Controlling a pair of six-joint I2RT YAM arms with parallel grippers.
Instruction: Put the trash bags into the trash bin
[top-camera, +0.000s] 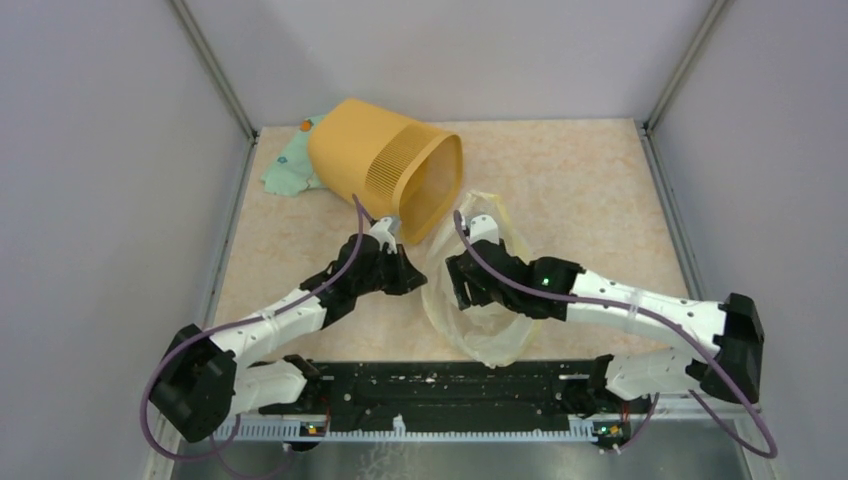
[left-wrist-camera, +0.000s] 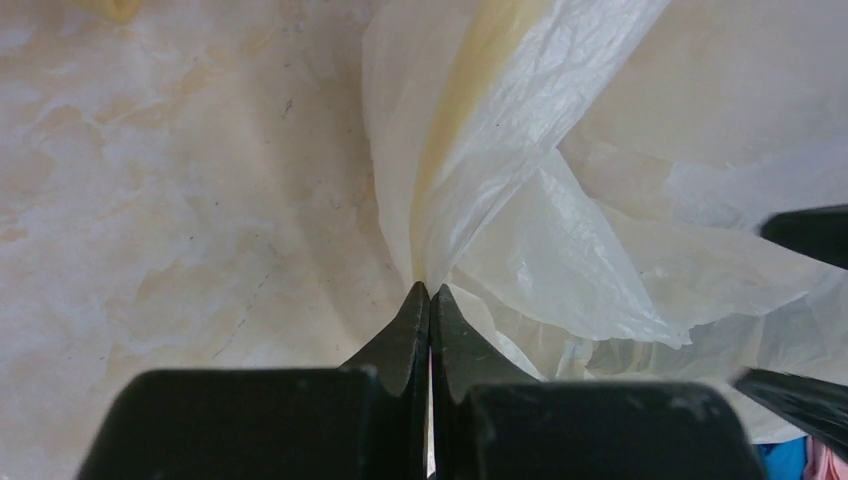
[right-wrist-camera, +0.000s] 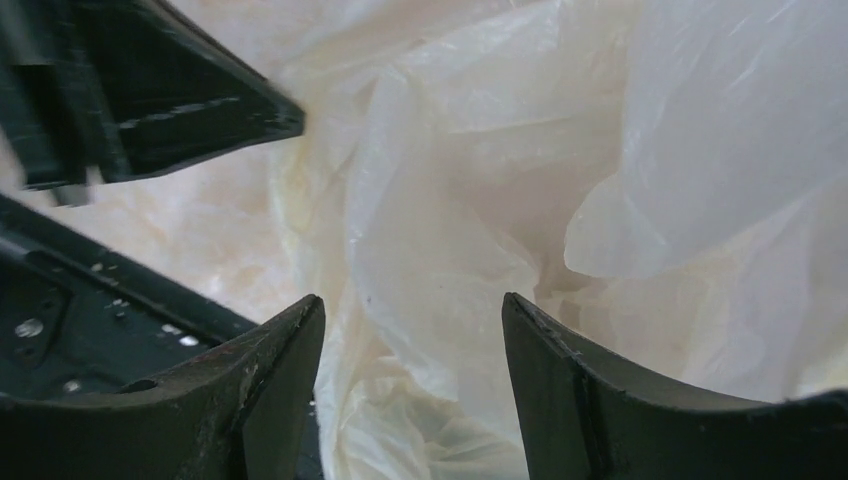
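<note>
Trash bag, crinkly translucent cream

a beige marbled table top lies under the left gripper and the right gripper. plain grey walls stand beyond them and to both sides, joined by metal corner posts. the light is soft and even on all of it.

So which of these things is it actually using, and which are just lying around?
Part of the job: thin crinkly cream plastic bag, pinched by the left claw; open right claw; orange-yellow ribbed plastic bin, on its side.
Just lying about: mint-green patterned cloth behind the bin.
</note>
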